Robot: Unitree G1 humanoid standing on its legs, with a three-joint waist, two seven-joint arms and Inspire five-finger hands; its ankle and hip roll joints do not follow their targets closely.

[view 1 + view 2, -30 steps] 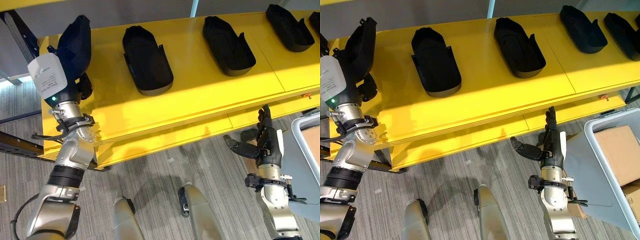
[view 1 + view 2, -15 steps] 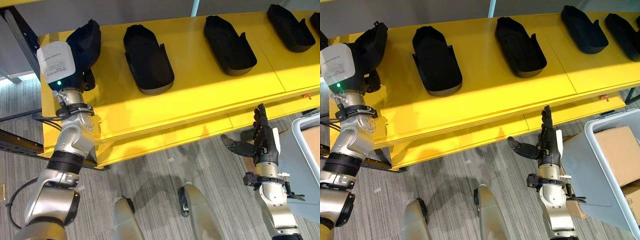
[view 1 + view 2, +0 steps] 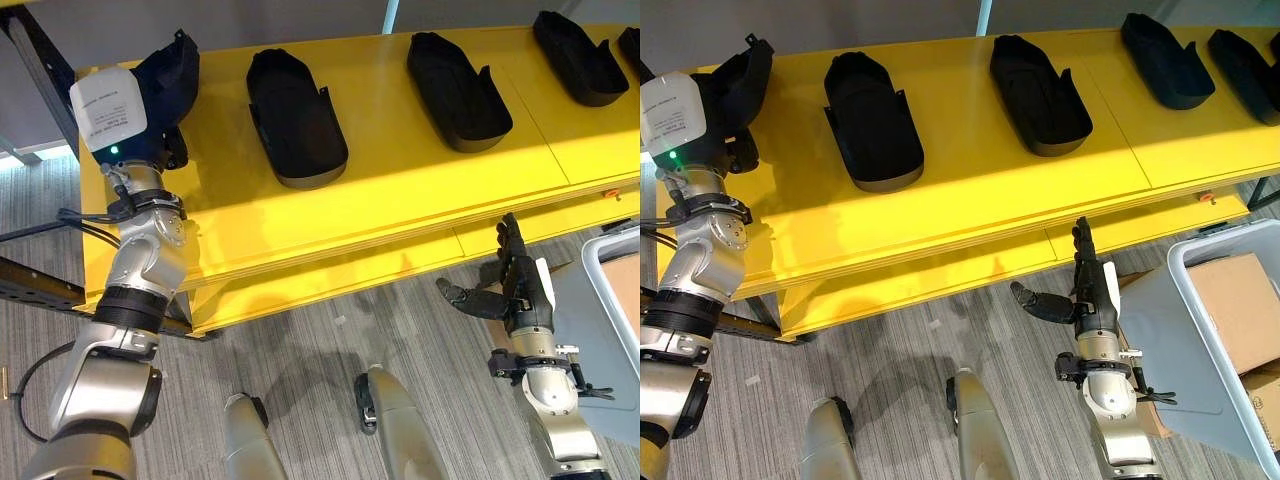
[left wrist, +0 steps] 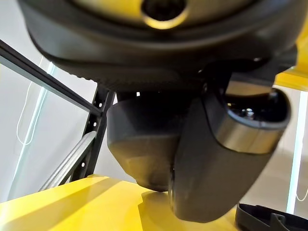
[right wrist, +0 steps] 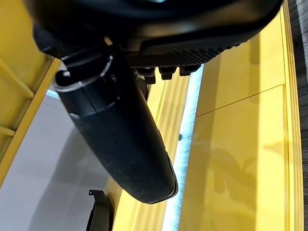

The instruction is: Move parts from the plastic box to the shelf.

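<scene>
A: The left hand — what does it have?

B: A black part, held at the left end of the yellow shelf. The left wrist view shows the thumb pressed against the part's dark shell, so the hand is closed on it. The part sits tilted, its lower end at or just above the shelf top; I cannot tell whether it touches.

A: And the other parts?

B: Lying flat along the same shelf: a second part just beside the held one, a third part further right, a fourth part near the right end, and the edge of a fifth part beyond it.

A: The right hand?

B: The right hand hangs low in front of the shelf's lower tier, over the grey floor, fingers straight, thumb spread, holding nothing.

A: The box?

B: The plastic box stands to the right of that hand, with a cardboard carton inside it.
</scene>
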